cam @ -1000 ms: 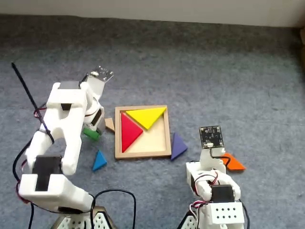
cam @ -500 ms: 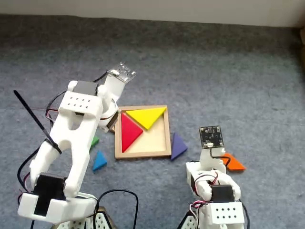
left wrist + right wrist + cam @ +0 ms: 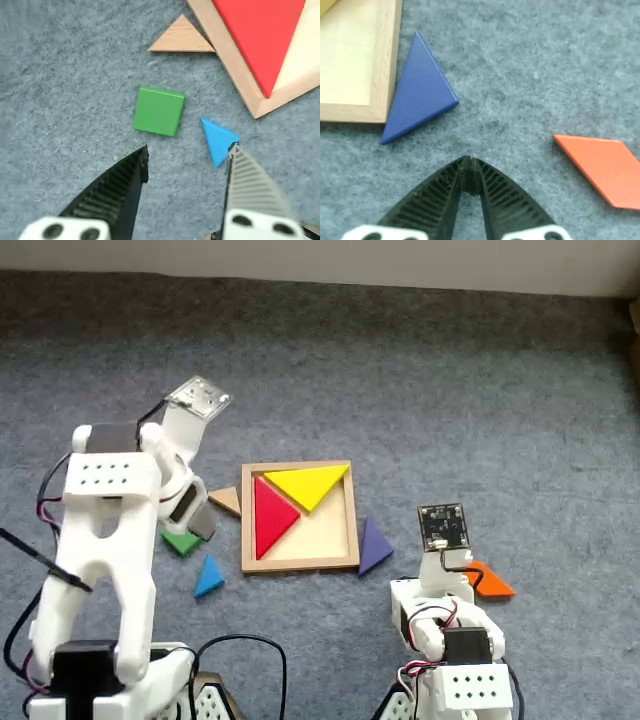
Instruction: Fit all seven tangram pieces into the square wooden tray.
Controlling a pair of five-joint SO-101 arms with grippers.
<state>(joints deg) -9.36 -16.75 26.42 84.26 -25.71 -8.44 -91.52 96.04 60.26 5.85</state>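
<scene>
On a grey carpet [image 3: 450, 390], the square wooden tray [image 3: 300, 564] holds two of the seven tangram pieces, with five lying outside it.

The red triangle [image 3: 272, 515] and the yellow triangle [image 3: 305, 483] lie edge to edge inside the tray, the rest of its floor bare. The left gripper [image 3: 188, 150] hangs beside the tray's left rim with jaws spread wide and empty. The green square [image 3: 158, 111] lies just beyond its fingertips and the light-blue triangle [image 3: 217, 140] lies at one tip. A plain wooden triangle [image 3: 182, 38] touches the tray's outer edge. The right gripper [image 3: 468, 165], jaws pressed together and holding nothing, sits over carpet between the dark-blue triangle [image 3: 417, 90], which lies against the tray's right rim, and the orange parallelogram [image 3: 602, 167].
</scene>
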